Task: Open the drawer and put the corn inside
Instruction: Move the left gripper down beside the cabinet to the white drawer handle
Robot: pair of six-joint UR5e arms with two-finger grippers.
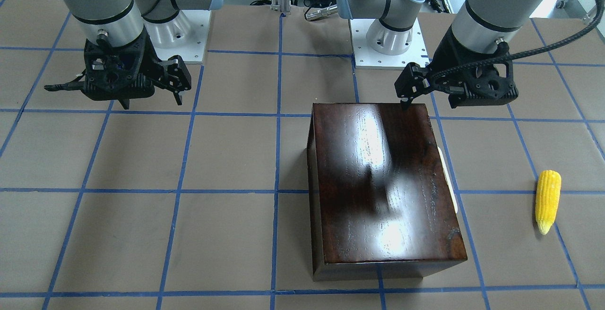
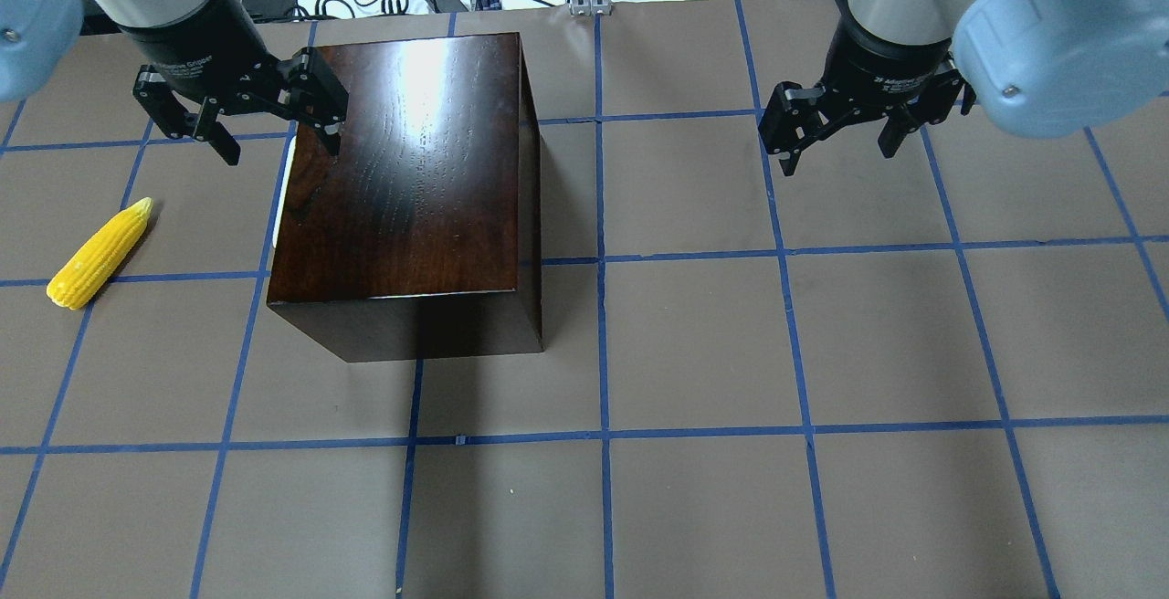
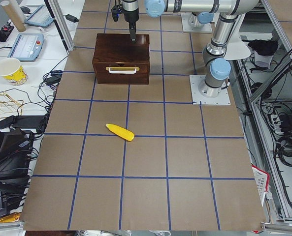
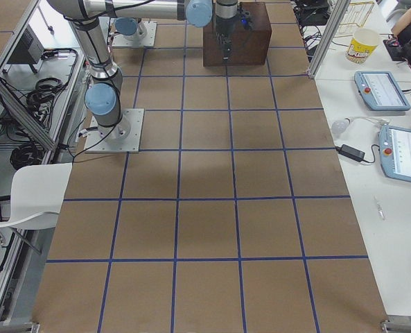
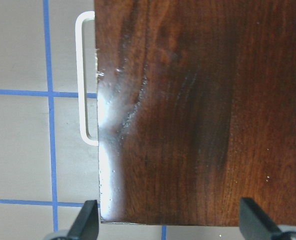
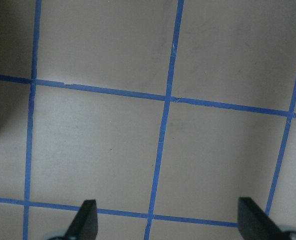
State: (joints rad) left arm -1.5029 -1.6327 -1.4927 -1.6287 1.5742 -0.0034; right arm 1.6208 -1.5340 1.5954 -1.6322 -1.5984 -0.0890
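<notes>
Nothing of the task looks done yet. The drawer (image 3: 102,70) sits flush in the front of the dark wooden box (image 2: 402,179), and its white handle (image 5: 85,80) is untouched. The corn (image 2: 99,253) lies on the desk (image 2: 731,352), well apart from the box on the handle side, its pointed end turned toward the far edge in the overhead view.

The left claw (image 2: 279,147) hangs over the top of the box near the handle edge, fingers spread wide and holding nothing. The right claw (image 2: 840,156) is also spread and empty, over bare desk well away from both box and corn. Judged from this, everything is left to do: take the handle, pull the drawer out, fetch the corn and lay it inside.

Much is hard to read. The drawer front shows only in the exterior left view, small, so its seams against the box are faint. From above, the handle is only a thin white sliver past the box edge. How high the left claw hangs above the lid cannot be told. The inside of the drawer is hidden. In the exterior right view the right arm covers part of the box, and the corn does not show.
</notes>
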